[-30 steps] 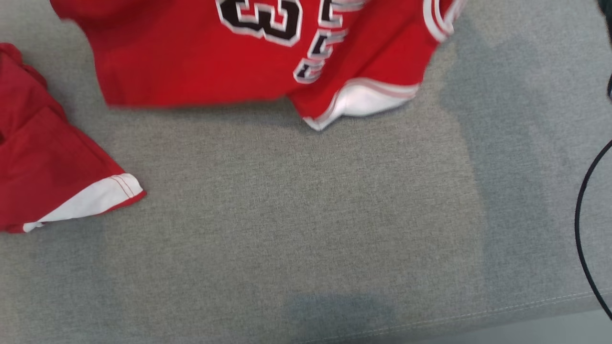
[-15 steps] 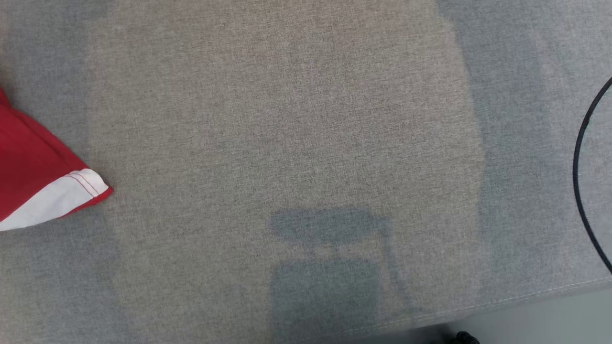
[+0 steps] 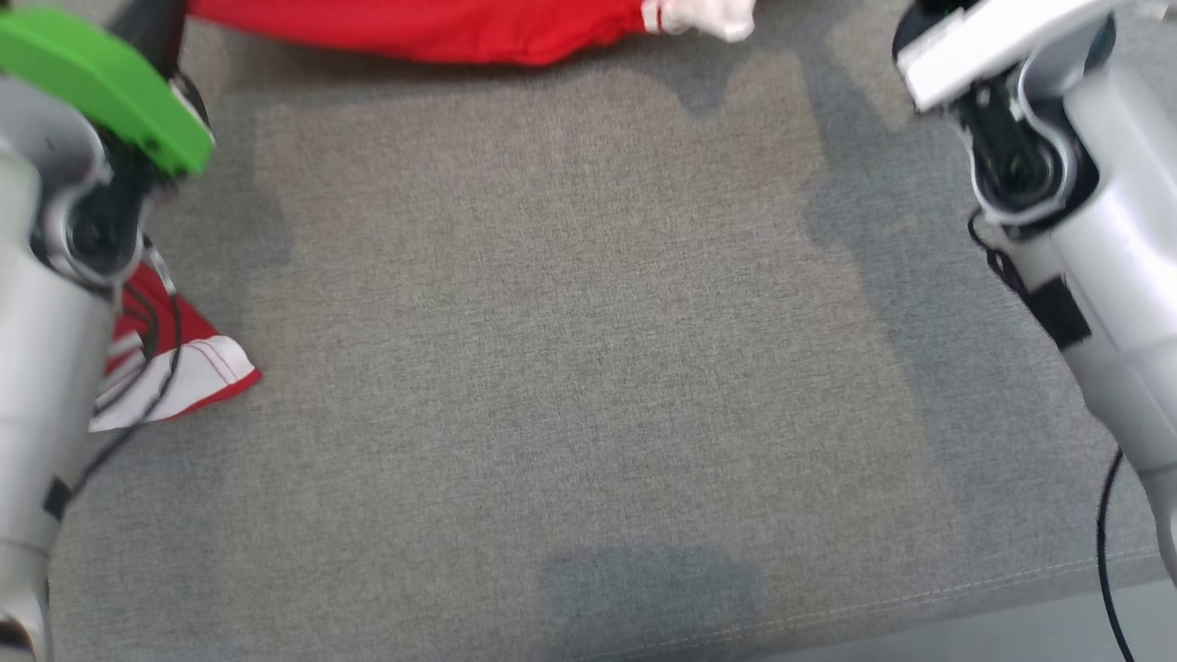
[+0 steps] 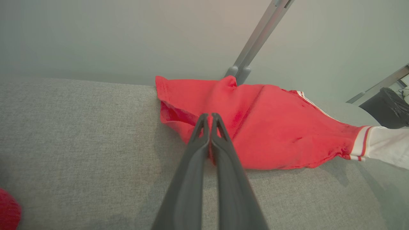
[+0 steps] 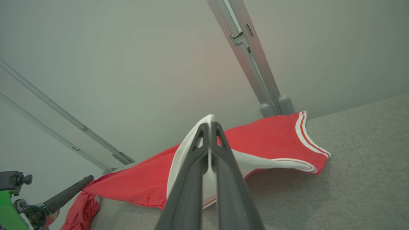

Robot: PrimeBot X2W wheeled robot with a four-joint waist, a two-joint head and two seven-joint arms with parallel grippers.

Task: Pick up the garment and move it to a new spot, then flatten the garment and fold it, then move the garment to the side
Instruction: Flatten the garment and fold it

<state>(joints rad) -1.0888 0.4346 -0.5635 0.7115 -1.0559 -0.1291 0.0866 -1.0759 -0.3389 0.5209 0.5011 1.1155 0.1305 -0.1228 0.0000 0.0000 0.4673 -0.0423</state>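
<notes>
Left forearm: pale silver-grey casing, rounded and glossy.
Left wrist cover: bright green flat plate with a rounded edge.
Left wrist hub: dark round joint set in a pale ring.
Left wires: thin, black, looping beside the forearm.
Right forearm: same pale silver-grey, rounded.
Right wrist cover: white flat plate.
Right wrist hub: dark round joint in a pale ring.
Right strap: black band across the casing.
Right cable: 1 thin black line.
Left gripper: 2 long matte dark-grey fingers, tapering to slim tips.
Right gripper: 2 matching dark-grey fingers.
</notes>
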